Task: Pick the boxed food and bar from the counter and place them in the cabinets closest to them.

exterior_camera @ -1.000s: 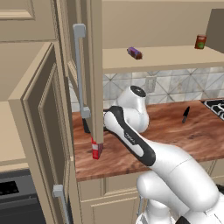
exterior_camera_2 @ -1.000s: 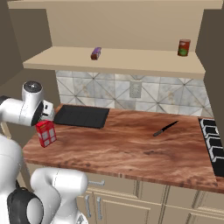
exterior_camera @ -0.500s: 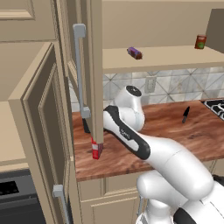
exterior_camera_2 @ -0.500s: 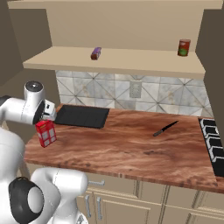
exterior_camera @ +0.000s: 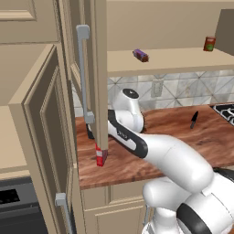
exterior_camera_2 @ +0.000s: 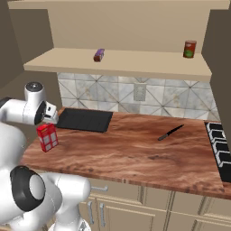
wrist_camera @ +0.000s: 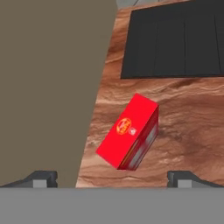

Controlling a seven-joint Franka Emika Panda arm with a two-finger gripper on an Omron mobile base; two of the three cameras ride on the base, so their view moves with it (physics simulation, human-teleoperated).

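Note:
The boxed food [wrist_camera: 129, 131] is a small red box that stands on the wood-grain counter [exterior_camera_2: 135, 153] near its left end. It shows again as the red box [exterior_camera_2: 47, 136] under my hand, and in the left base view the box [exterior_camera: 100, 156] is half hidden by the open door's edge. My gripper [wrist_camera: 113, 178] hangs above it, open and holding nothing, and the box lies between the lines of the two tips. The dark purple bar [exterior_camera_2: 99, 55] rests on the tan shelf of the cabinets [exterior_camera_2: 149, 63], as does the bar [exterior_camera: 140, 55] in the left base view.
An open beige cabinet door [exterior_camera: 87, 82] with a grey bar handle stands close left of the box and fills the left of the hand view. A black mat [exterior_camera_2: 85, 119] lies behind the box. A black knife [exterior_camera_2: 170, 132] lies mid-counter, a can [exterior_camera_2: 190, 48] on the shelf, a stove [exterior_camera_2: 221, 144] at right.
My hand has edged slightly left over the box. The box, bar and knife have not moved, and the jaws stay open.

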